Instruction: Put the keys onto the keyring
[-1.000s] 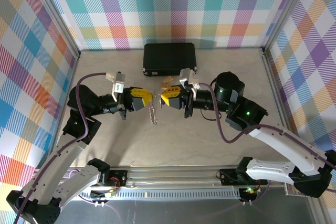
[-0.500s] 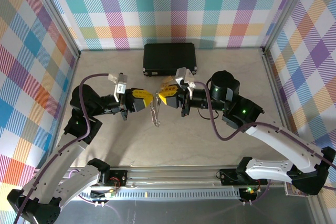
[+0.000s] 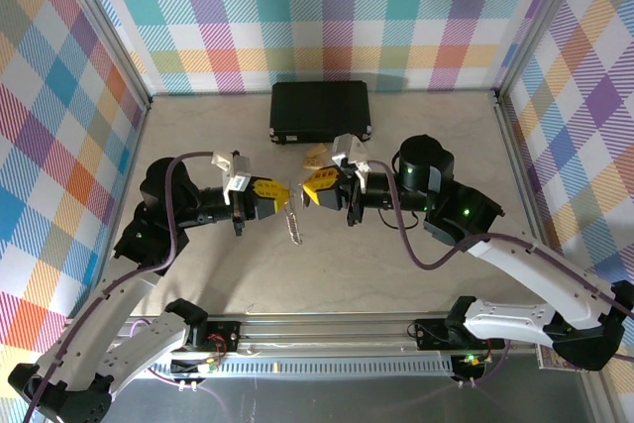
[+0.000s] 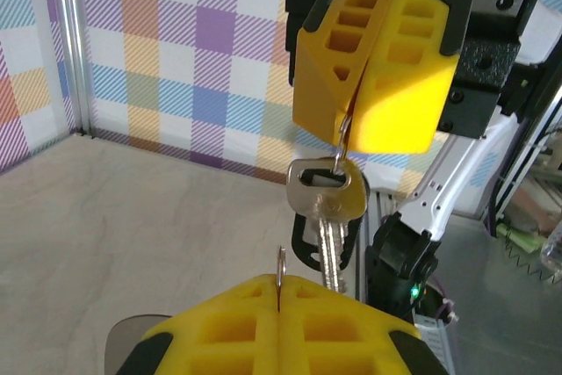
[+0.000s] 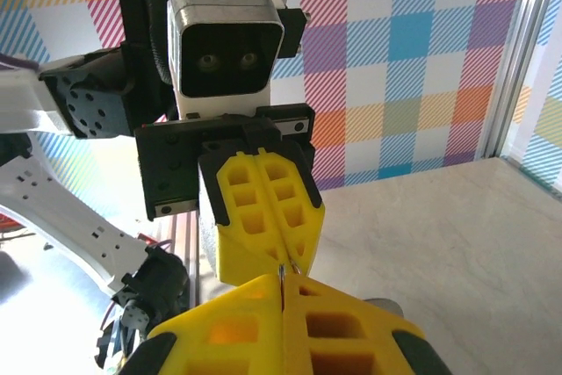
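The keys [image 4: 327,204] hang straight down from the tips of the right gripper [image 4: 348,132], just under its yellow fingers [image 4: 399,68]. Those jaws are pressed together on the keyring [image 4: 341,148], a thin wire that comes out of the seam and passes through the slot in the silver key's head. The toothed blade points down. A black oblong piece [image 4: 301,243] sits just behind the key and a little lower. You cannot tell from this angle whether it is threaded on the wire.

The left gripper [image 4: 279,294] faces the right one tip to tip. Its jaws are together as well, and a short run of the same thin wire stands up out of their seam. In the right wrist view you get the mirror of this. The right gripper [image 5: 283,285] is closed with the wire rising from its seam, and the left gripper [image 5: 295,261] meets it just above, fingers [image 5: 263,208] flush together.

From the top camera, the left gripper [image 3: 282,193] and right gripper [image 3: 305,190] almost touch at mid-table. The keys [image 3: 294,223] dangle between and below the two sets of tips.

Further out, a small tan piece [image 3: 315,156] lies on the table [image 3: 396,274] just behind the right gripper. A black rectangular case [image 3: 320,113] sits against the back wall, well apart from the keys.
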You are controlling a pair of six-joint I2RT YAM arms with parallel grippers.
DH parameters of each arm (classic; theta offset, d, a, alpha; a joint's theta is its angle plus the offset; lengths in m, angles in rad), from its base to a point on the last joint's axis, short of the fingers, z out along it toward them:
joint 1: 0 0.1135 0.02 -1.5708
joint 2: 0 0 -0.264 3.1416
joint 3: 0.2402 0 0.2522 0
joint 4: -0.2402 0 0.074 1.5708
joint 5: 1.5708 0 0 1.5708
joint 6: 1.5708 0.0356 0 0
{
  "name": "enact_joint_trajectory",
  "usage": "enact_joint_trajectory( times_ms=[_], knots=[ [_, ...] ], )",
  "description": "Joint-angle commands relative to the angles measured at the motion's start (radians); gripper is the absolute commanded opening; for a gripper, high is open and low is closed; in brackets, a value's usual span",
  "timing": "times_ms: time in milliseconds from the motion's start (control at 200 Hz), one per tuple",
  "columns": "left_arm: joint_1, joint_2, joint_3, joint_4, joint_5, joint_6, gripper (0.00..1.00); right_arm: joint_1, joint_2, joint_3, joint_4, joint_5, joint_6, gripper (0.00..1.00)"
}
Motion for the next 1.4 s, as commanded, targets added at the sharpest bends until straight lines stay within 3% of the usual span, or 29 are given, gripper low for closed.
enact_joint_trajectory(
  times_ms=[0,1395],
  knots=[
    [-0.008,-0.02,0.038,-0.033,0.024,0.085,0.0,0.007,-0.023,0.022,-0.027,-0.034,-0.045,0.0],
    [-0.016,-0.019,0.015,0.06,0.09,-0.005,0.0,0.01,0.031,-0.004,-0.025,-0.069,-0.046,0.0]
  ],
)
